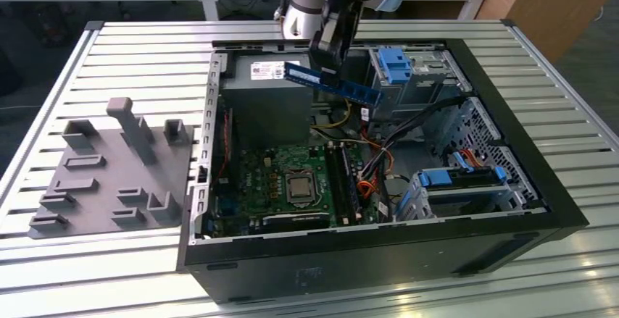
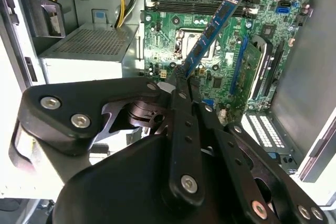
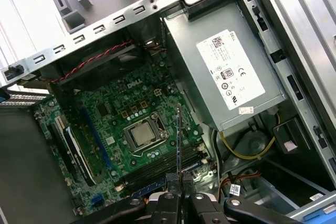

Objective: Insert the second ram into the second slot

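The second ram (image 1: 334, 82), a thin blue strip, hangs tilted in the air above the open computer case (image 1: 541, 187). It is over the power supply (image 1: 266, 97) end and well apart from the memory slots (image 1: 343, 180) on the green board (image 1: 275, 184). The claw (image 1: 327, 61) is clamped near the middle of it. In the second wrist view the strip juts from the claw's tip toward the board. The step in hand looks like the carry to the slot. Seating the strip calls for its long edge to be parallel with the second slot and squarely over it.
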Controlling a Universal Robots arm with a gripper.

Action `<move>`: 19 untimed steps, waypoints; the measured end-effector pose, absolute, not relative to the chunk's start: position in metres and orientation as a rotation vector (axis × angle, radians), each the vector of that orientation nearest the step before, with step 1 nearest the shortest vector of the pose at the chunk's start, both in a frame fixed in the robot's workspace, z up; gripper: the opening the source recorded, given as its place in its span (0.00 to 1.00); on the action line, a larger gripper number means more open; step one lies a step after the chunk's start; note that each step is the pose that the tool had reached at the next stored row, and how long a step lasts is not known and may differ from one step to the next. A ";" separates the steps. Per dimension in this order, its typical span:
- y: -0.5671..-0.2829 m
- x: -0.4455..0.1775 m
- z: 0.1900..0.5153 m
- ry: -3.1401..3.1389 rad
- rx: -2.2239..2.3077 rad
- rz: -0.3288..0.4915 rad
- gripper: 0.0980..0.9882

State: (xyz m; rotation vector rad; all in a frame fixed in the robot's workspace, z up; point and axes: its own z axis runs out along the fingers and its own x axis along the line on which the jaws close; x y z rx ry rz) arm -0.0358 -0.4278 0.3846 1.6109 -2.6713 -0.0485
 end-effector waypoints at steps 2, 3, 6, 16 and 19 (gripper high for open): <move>-0.428 -0.036 0.385 -2.679 1.599 -0.049 0.04; -0.428 -0.036 0.385 -2.682 1.593 -0.049 0.04; -0.428 -0.036 0.385 -2.693 1.575 -0.049 0.04; -0.428 -0.036 0.385 -2.733 1.506 -0.050 0.04; -0.428 -0.036 0.385 -2.746 1.483 -0.050 0.04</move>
